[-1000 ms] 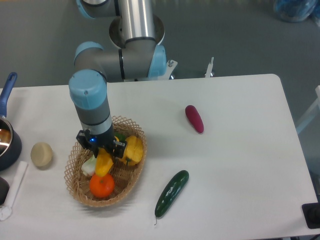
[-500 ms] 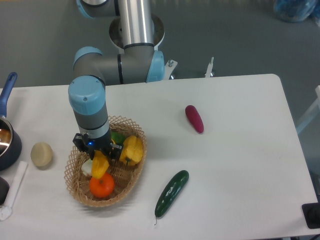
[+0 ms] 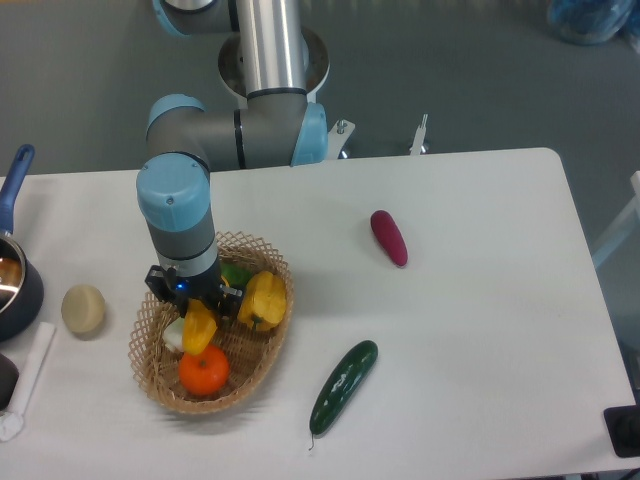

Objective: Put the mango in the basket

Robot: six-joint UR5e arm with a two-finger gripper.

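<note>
The gripper [image 3: 198, 306] is down in the basket [image 3: 155, 378], at the lower left of the frame. Its fingers look clamped on the top end of the mango [image 3: 200, 328], though the arm hides most of them. The mango hangs inside the basket, just above the orange [image 3: 204, 370]. Beside it, to the right, sits the yellow bell pepper [image 3: 262, 300]. A pale round thing [image 3: 175, 334] is on its left, and a bit of green [image 3: 236, 273] shows behind.

The basket is crowded. If the fingers let go now, the mango might land on the orange and roll, or lean on the low rim and tip out. If the arm pushes lower, it could squash the fruit or shove the light basket along the table [image 3: 470, 330].

Outside the basket lie a cucumber [image 3: 343, 386], a dark red vegetable [image 3: 389, 237] and a potato [image 3: 83, 309].
</note>
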